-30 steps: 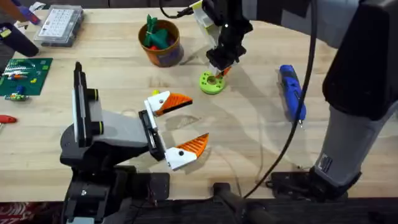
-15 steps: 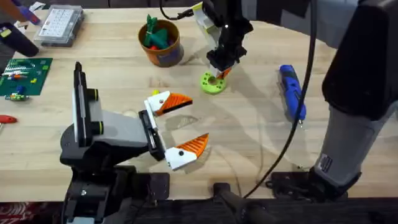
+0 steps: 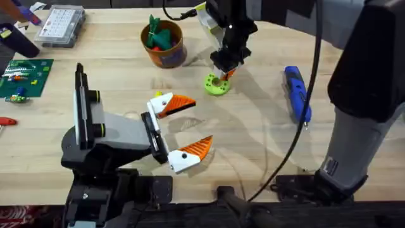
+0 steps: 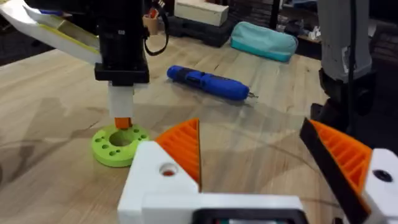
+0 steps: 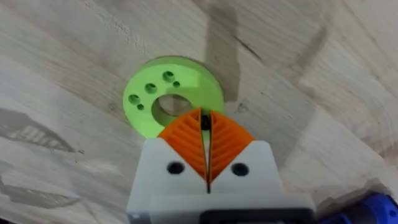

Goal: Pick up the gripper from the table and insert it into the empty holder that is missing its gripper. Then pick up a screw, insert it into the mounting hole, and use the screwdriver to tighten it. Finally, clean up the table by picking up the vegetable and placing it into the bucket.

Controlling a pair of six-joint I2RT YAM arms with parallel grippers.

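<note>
Two arms work over the wooden tabletop (image 3: 266,136). Near its far edge the bucket (image 3: 164,43) holds green vegetables. The left gripper (image 3: 180,133) is released, hovering mid-table. The right gripper (image 3: 224,69), clenched, points down at a green disc (image 3: 216,84). The screwdriver (image 3: 296,93) lies apart, bare wood around it.

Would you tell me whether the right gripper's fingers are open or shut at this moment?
Shut: the right gripper's orange pads meet along a thin seam above the lime-green disc.
</note>
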